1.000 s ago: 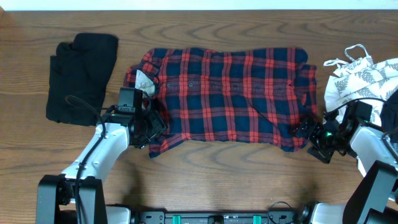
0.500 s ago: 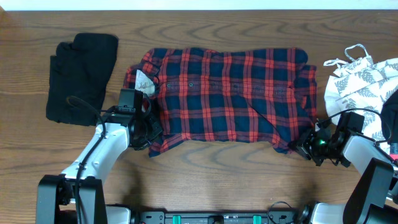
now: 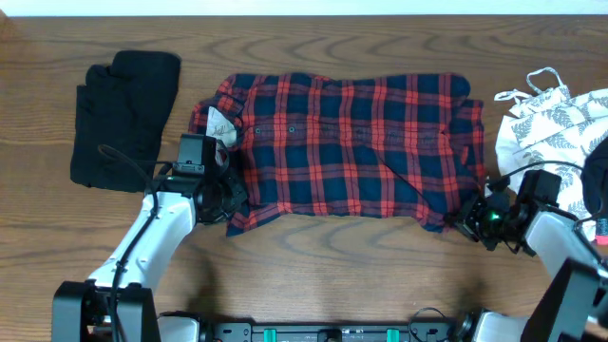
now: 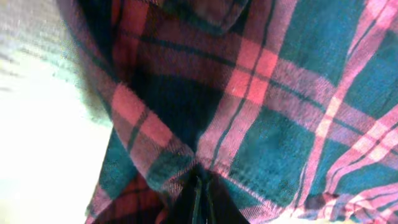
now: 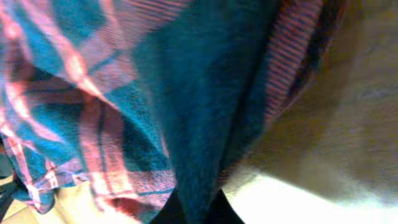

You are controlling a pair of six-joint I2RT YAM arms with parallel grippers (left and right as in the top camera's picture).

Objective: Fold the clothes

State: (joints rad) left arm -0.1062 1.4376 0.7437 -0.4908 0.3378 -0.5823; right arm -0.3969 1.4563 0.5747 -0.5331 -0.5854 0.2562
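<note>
Hands low, pinching plaid shirt (image 3: 351, 142) edge: left hand (image 3: 231, 200) collar end, right hand (image 3: 463, 220) tail end.

Your left gripper (image 3: 231, 197) is pinched tight on the plaid shirt (image 3: 351, 142), arm stretched in from the near left; your right gripper (image 3: 464, 219) clamps its opposite corner, arm angled in from the right.

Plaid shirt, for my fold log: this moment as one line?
red-and-navy plaid shirt spread out | left end effector shut on near-left edge | right end effector shut on near-right corner
</note>
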